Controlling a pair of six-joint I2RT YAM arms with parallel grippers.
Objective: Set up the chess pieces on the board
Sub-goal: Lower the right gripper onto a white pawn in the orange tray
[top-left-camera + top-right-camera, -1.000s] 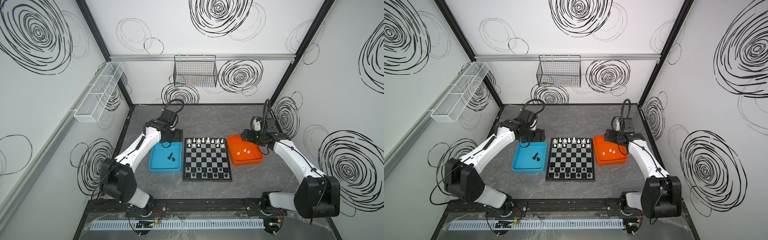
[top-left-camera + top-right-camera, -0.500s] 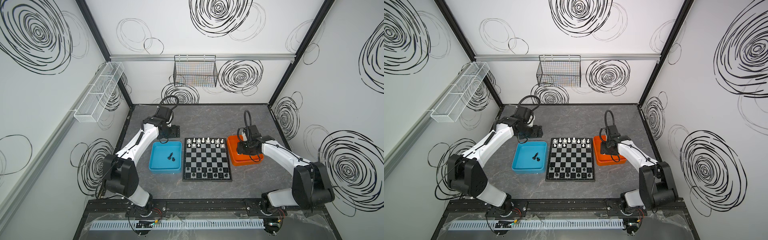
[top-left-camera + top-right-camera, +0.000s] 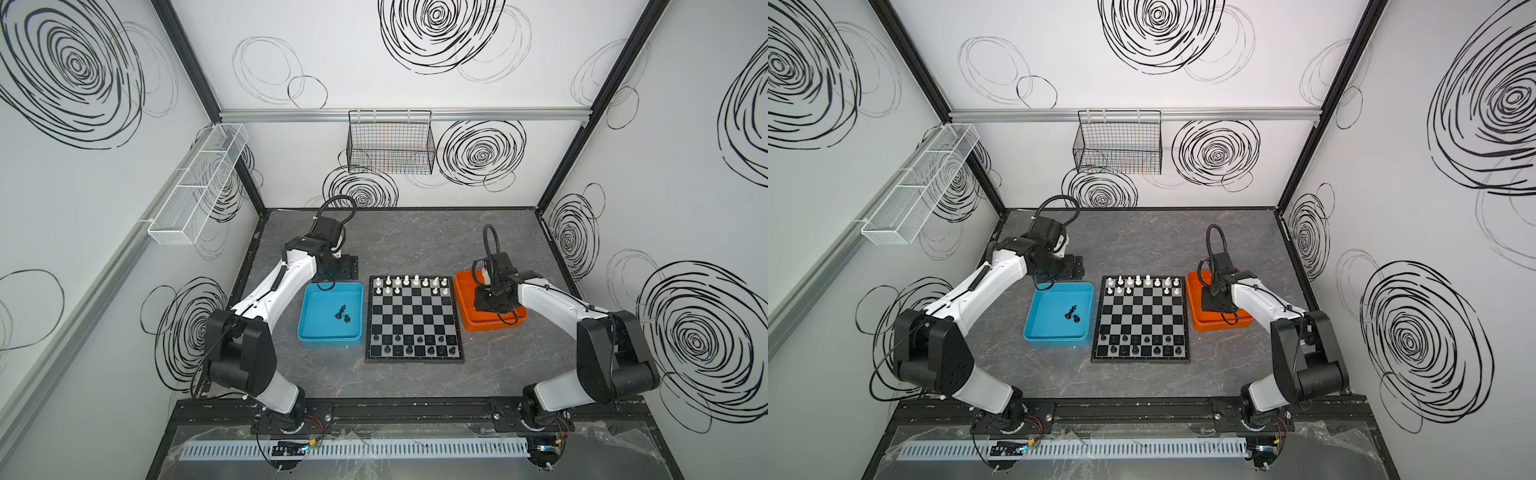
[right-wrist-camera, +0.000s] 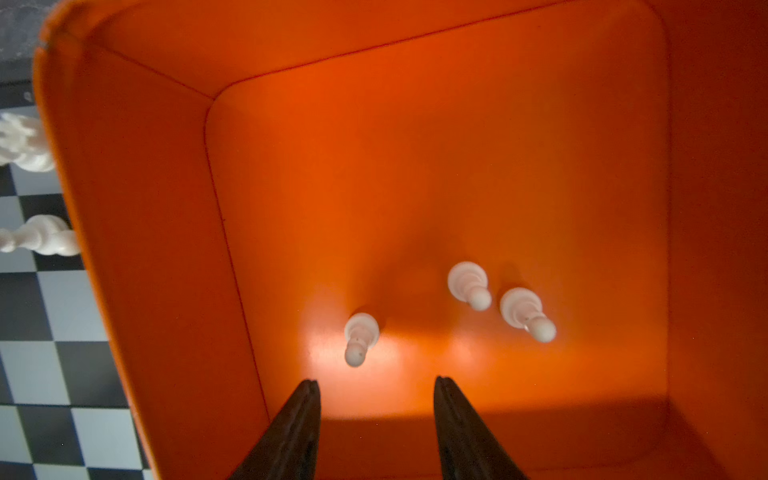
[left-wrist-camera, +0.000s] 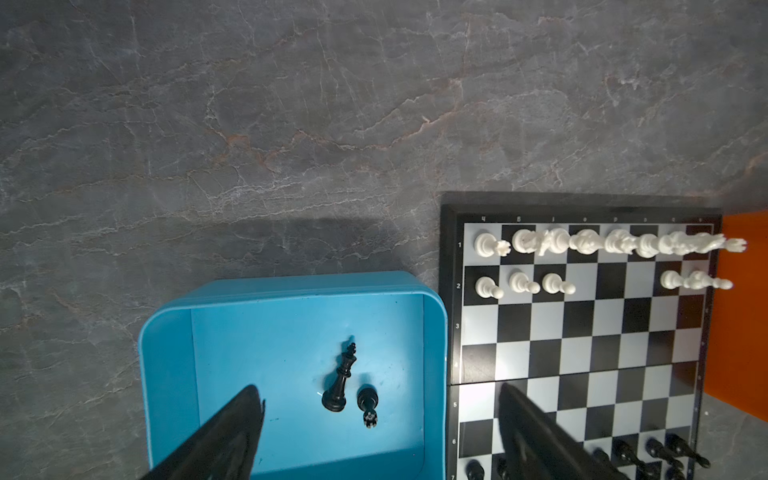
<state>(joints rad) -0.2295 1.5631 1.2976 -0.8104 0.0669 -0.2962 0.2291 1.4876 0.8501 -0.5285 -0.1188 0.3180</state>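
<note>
Nearest me, black chessmen (image 3: 409, 340) fill the near rows of the board (image 3: 413, 316). Beside it, a black king (image 3: 340, 311) and a smaller black piece wait in the blue tray (image 3: 330, 343). In the orange tray (image 3: 494, 326), the right gripper (image 4: 376, 380) hangs low with its fingers narrowed and nothing between them. The closest of three upright white pawns (image 4: 360, 332) stands just ahead.

These pawns look light, hard and slick, so I'd pinch one at its slim neck, under the head. Farther off, the white rows (image 3: 411, 281) show three gaps. The left gripper (image 5: 379, 387) hovers by the blue tray, fingers wide.

A second ago the right arm stood higher, fingers wide, and the pawns were uncovered. The left has barely shifted.
</note>
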